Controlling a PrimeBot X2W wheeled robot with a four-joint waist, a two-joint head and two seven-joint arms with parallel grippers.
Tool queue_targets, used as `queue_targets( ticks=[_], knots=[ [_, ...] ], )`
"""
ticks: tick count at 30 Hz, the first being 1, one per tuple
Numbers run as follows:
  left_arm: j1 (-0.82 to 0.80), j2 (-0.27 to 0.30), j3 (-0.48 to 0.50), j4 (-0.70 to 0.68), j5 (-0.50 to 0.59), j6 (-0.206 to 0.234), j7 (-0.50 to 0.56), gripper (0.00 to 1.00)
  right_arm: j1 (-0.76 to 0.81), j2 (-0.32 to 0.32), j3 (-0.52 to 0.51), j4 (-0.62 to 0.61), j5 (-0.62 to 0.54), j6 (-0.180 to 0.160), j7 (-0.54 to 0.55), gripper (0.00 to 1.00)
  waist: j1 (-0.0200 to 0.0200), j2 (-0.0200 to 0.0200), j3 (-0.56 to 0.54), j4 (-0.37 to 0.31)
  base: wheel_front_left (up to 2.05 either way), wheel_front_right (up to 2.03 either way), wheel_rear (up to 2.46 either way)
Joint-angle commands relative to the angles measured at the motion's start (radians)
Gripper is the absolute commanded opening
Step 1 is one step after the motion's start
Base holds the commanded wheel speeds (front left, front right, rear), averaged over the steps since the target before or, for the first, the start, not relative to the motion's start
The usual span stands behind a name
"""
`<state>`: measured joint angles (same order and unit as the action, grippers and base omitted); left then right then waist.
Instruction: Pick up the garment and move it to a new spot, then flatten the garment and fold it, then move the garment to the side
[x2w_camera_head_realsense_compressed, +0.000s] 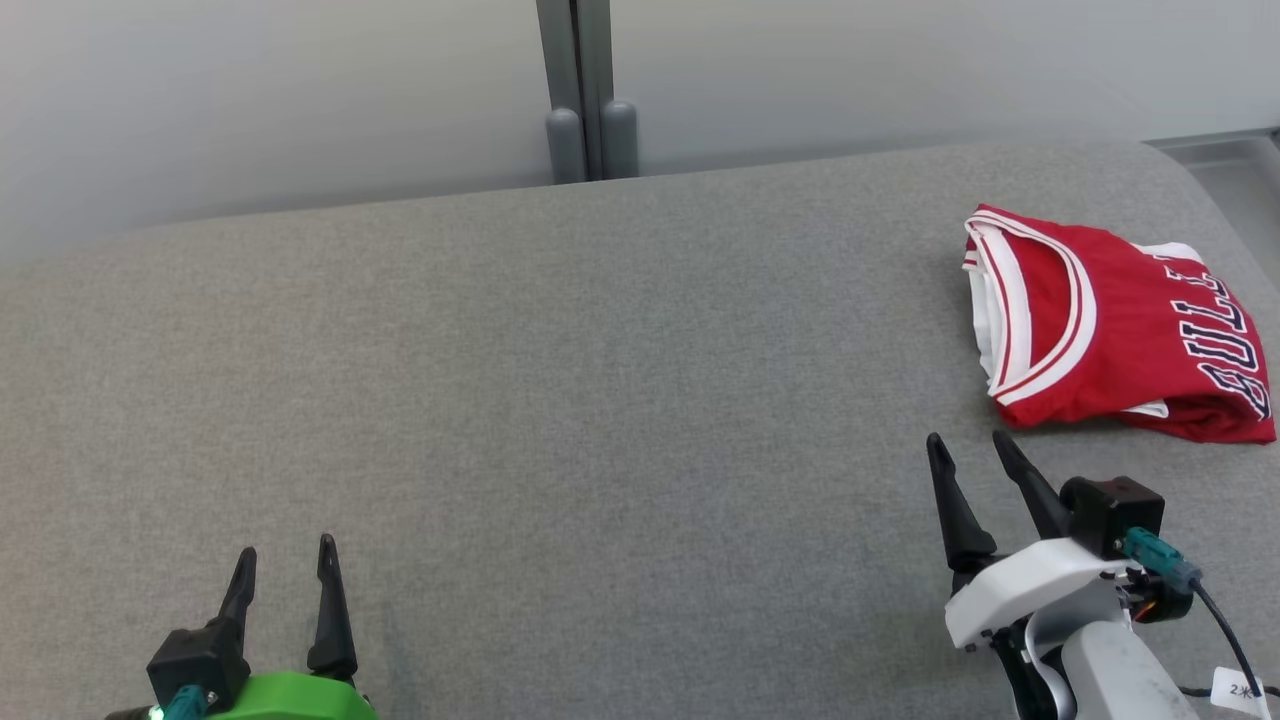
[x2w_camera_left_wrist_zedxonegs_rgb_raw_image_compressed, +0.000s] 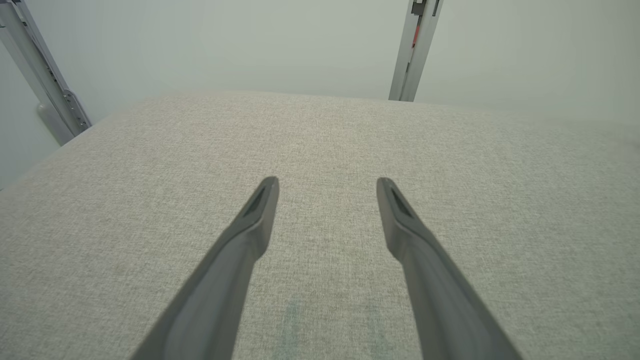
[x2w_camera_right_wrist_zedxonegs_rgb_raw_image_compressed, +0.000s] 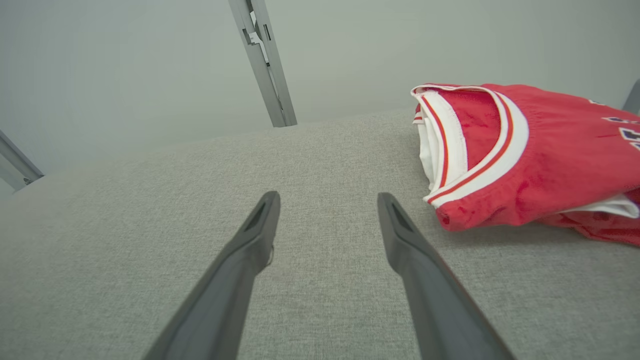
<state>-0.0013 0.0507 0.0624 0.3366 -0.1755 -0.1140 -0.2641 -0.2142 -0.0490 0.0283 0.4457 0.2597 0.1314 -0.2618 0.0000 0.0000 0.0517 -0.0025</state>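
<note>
The folded red garment (x2w_camera_head_realsense_compressed: 1120, 330) lies at 2 o'clock on the grey surface (x2w_camera_head_realsense_compressed: 600, 400). The left gripper (x2w_camera_head_realsense_compressed: 287, 547) at 7 o'clock and the right gripper (x2w_camera_head_realsense_compressed: 968, 437) at 4 o'clock both have their fingers apart and empty.

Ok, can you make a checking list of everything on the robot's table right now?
Surface: grey cloth surface, flat.
Job's things: red jersey, folded, lying at the surface's right side.
Clutter: nothing seen.
Grippers: left gripper open, empty, over bare cloth at the near left; right gripper open, empty, fingers just short of the jersey, not touching it.
Cables: black cable at the right wrist, clear of the jersey.
Surroundings: pale wall and a grey post behind the surface.
</note>
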Motion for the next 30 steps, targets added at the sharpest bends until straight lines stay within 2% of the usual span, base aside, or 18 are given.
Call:
queue_targets(
  ticks=[1, 5, 6, 10, 30],
  knots=[
    [0.017, 0.001, -0.002, -0.005, -0.006, 0.007, 0.000, 1.00, 0.024, -0.004, 0.004, -0.004, 0.005, -0.002, -0.004, 1.00, 0.0000, 0.0000, -0.019, -0.003, 0.00, 0.00, 0.00],
    [0.031, 0.001, -0.007, -0.014, -0.017, 0.009, 0.000, 1.00, 0.040, -0.004, 0.013, -0.005, 0.009, -0.002, -0.004, 1.00, 0.0000, 0.0000, -0.026, -0.009, 0.00, 0.00, 0.00],
    [0.017, -0.001, -0.007, -0.009, -0.013, 0.006, 0.000, 0.00, 0.027, 0.001, 0.013, 0.000, 0.005, 0.000, 0.000, 0.00, 0.0000, 0.0000, -0.025, -0.007, 0.00, 0.00, 0.00],
    [0.016, -0.009, -0.006, 0.029, -0.017, 0.006, 0.002, 0.00, 0.051, 0.007, 0.012, 0.032, 0.009, 0.000, 0.004, 0.00, 0.0000, 0.0000, -0.025, -0.007, 0.00, 0.00, 0.00],
    [-0.019, -0.006, 0.010, -0.003, -0.381, 0.000, 0.099, 0.00, 0.064, 0.004, -0.028, -0.030, 0.353, 0.000, 0.099, 0.00, 0.0000, 0.0000, -0.029, -0.005, 0.00, 0.00, 0.00]
  ],
)
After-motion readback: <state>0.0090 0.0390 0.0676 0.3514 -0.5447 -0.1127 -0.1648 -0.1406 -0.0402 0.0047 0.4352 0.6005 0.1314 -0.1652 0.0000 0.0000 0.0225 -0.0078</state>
